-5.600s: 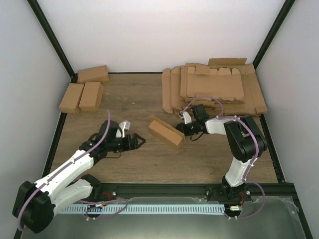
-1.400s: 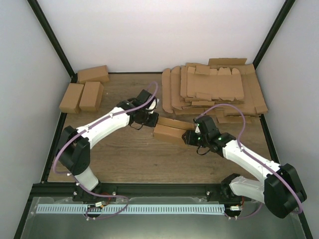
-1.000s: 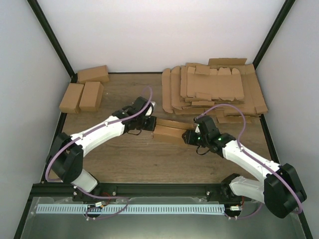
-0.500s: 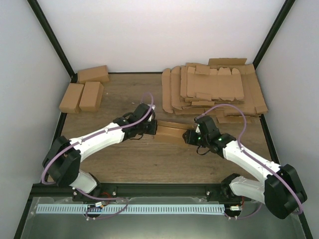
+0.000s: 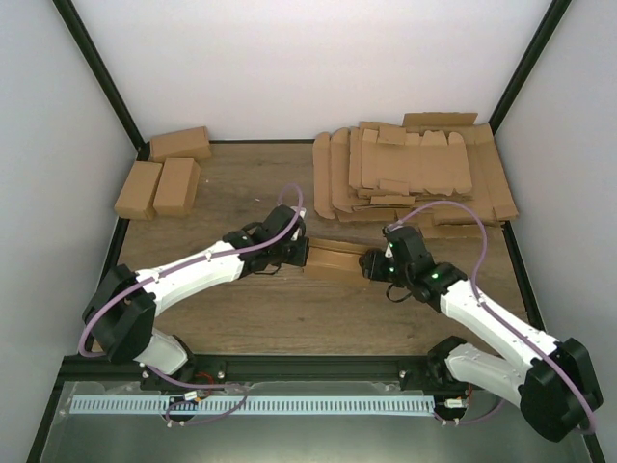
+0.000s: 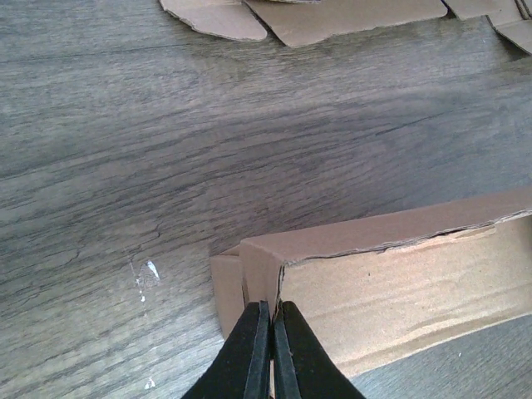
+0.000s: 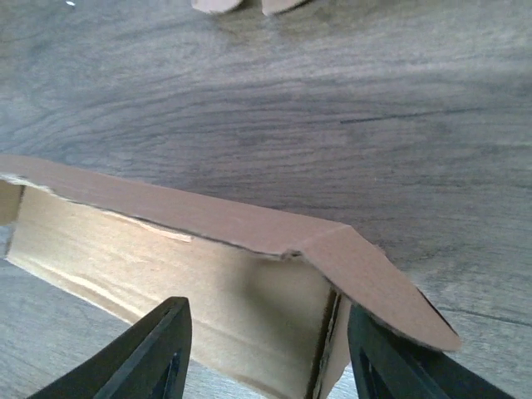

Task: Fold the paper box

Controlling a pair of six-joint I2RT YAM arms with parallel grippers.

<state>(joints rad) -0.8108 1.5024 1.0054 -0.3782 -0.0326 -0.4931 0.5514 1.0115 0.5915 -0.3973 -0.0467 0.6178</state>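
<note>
The paper box [image 5: 335, 260] lies mid-table as a long brown carton with its near side open. My left gripper [image 5: 301, 255] is at its left end. In the left wrist view the left gripper [image 6: 272, 314] is shut, its tips pressed against the corner seam of the box [image 6: 399, 283], where a small end flap [image 6: 226, 291] sticks out. My right gripper [image 5: 372, 266] is at the right end. In the right wrist view the right gripper [image 7: 266, 357] stands open in front of the box [image 7: 208, 283], and a loose end flap [image 7: 374, 283] hangs over its right finger.
A big stack of flat cardboard blanks [image 5: 415, 174] fills the back right; its edges [image 6: 332, 17] show at the top of the left wrist view. Three folded cartons [image 5: 159, 183] sit at the back left. Black frame posts rise at both back corners.
My left gripper has slid right and farther back onto the box's left end, and the box now lies straighter across between the arms. The right jaws have widened a little.
</note>
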